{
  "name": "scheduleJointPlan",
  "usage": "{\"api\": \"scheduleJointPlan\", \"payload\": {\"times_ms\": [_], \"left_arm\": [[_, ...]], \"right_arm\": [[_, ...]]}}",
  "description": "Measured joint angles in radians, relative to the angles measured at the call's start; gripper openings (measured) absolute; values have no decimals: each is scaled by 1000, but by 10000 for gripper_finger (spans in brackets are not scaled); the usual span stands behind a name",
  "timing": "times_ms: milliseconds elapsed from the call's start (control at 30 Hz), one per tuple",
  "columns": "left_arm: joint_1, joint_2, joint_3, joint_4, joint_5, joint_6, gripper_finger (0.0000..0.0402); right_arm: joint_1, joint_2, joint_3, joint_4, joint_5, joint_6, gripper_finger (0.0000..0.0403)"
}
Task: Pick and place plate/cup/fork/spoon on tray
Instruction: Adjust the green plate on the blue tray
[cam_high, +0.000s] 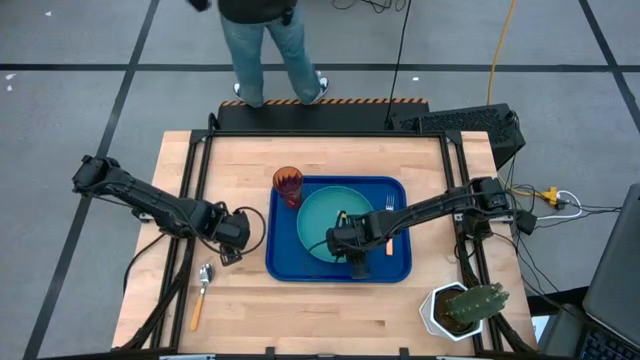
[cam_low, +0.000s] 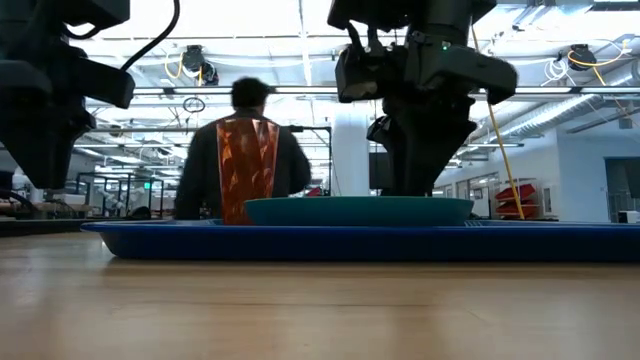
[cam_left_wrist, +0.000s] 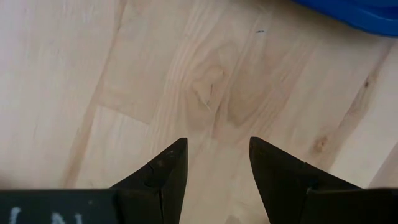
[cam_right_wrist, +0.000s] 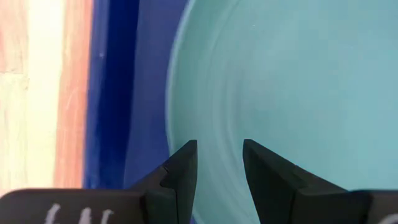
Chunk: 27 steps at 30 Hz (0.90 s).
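1. The light wooden table stands on a grey floor crossed by dark lines.
2. A person stands at the far edge.
3. The ceiling beyond is brightly lit, hung with pipes.

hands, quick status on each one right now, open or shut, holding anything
Left hand: open, empty, over bare table beside the tray.
Right hand: open, empty, above the plate.

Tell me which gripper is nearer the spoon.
Left. The left gripper hangs open over bare wood beside the spoon, which lies off the tray. The right gripper is over the plate, farther away.
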Motion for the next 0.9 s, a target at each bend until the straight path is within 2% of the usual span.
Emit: {"api": "scheduleJointPlan", "payload": {"times_ms": [233, 467, 633, 900], "left_arm": [[-14, 0, 0, 0, 0, -16, 175], [-19, 0, 0, 1, -2, -14, 175], [-19, 0, 0, 0, -3, -24, 175], [-21, 0, 0, 1, -3, -26, 175]], "right_arm": [[12, 0, -1, 1, 6, -3, 121], [-9, -6, -1, 67, 112, -24, 121], [-28, -6, -1, 104, 32, -24, 121], [5, -6, -1, 97, -2, 2, 121]]}}
